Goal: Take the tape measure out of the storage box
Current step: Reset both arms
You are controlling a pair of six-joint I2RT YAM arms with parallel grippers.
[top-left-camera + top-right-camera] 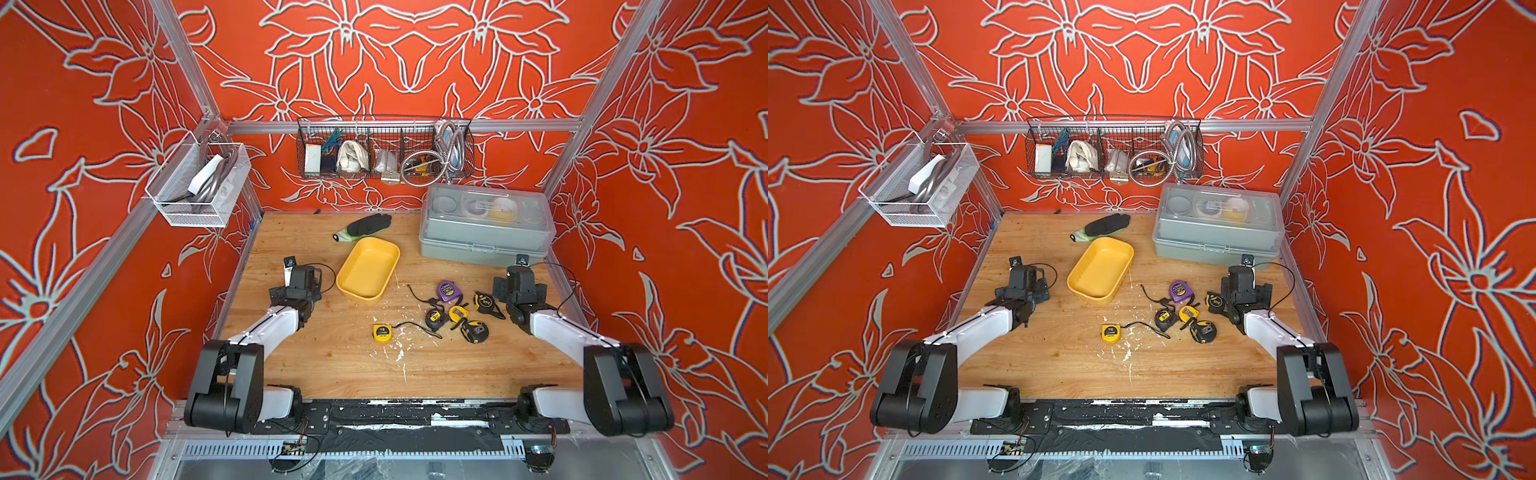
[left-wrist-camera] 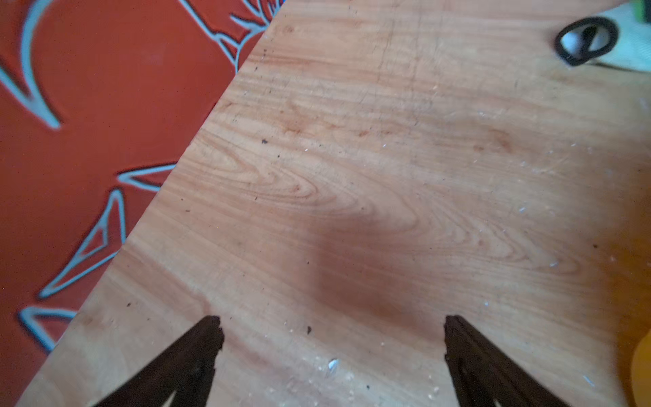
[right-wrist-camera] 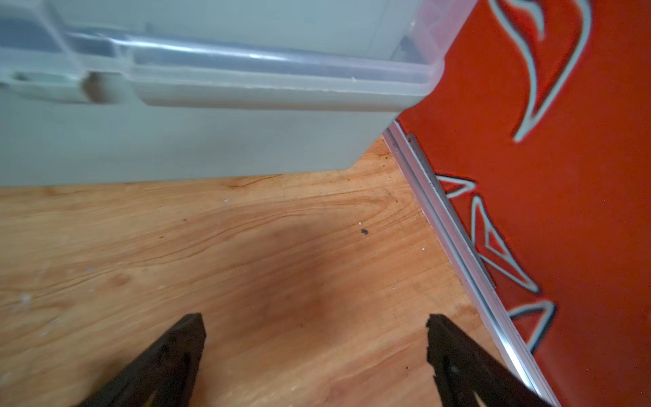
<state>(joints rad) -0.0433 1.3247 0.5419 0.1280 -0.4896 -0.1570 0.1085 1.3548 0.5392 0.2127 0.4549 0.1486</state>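
The yellow storage box (image 1: 359,296) (image 1: 1090,297) lies on the wooden table left of centre, and nothing shows inside it. Several tape measures lie on the table to its right. One yellow tape measure (image 1: 382,333) (image 1: 1111,333) sits alone. A purple one (image 1: 448,291) and black-and-yellow ones (image 1: 476,331) are clustered together. My left gripper (image 1: 301,272) (image 2: 333,331) hovers left of the box, open over bare wood. My right gripper (image 1: 521,274) (image 3: 315,327) is open too, just right of the cluster and in front of the grey case.
A grey case with a clear lid (image 1: 484,232) (image 3: 176,141) stands at the back right. A black-and-green glove (image 1: 368,226) lies behind the box. Wire baskets (image 1: 384,153) (image 1: 199,183) hang on the back and left walls. Aluminium frame rails edge the table.
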